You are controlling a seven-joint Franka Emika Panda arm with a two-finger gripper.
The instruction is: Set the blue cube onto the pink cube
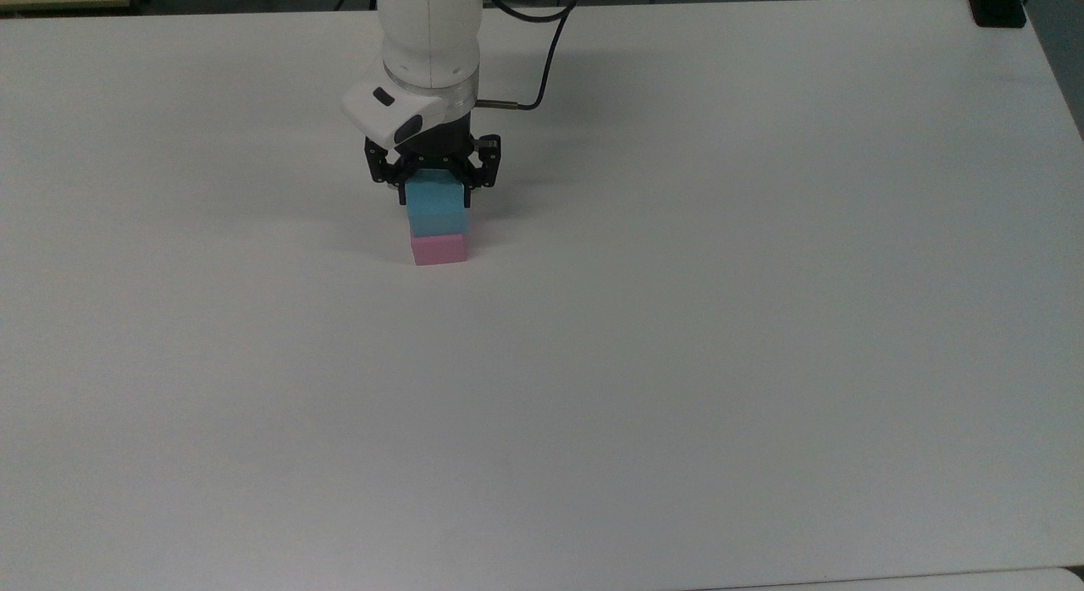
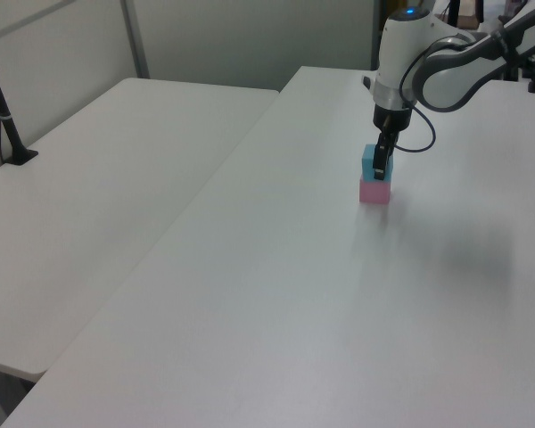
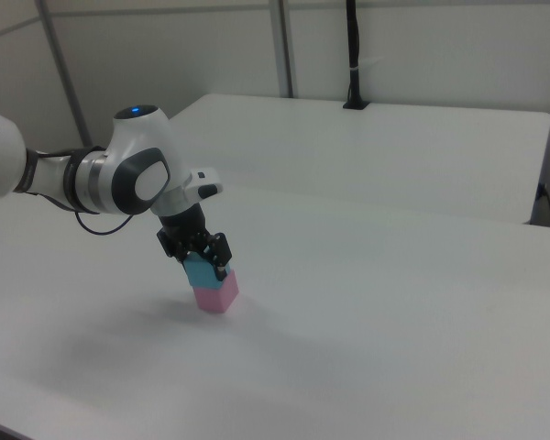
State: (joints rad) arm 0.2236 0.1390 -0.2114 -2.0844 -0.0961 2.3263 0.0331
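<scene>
We see the blue cube [image 1: 437, 208] sitting squarely on top of the pink cube [image 1: 439, 249], the two stacked and touching on the white table [image 1: 677, 320], toward the far side in the top view and a little to the top view's left of centre. The gripper [image 1: 435, 195] comes straight down over the stack, and its jaws are opening around the blue cube — one black finger on each side of it, at its upper part. In the left view the blue cube [image 2: 374, 163] shows partly behind a finger, with the pink cube [image 2: 374, 190] directly under it. In the right view we find the arm [image 3: 133, 179] reaching in from the right view's left, the gripper [image 3: 200, 258] tilted slightly over the blue cube [image 3: 202, 269], which rests on the pink cube [image 3: 215, 292]. A black cable [image 1: 546, 57] loops from the wrist — it hangs clear of the table. A second white table [image 2: 98, 178] stands beside the first.
</scene>
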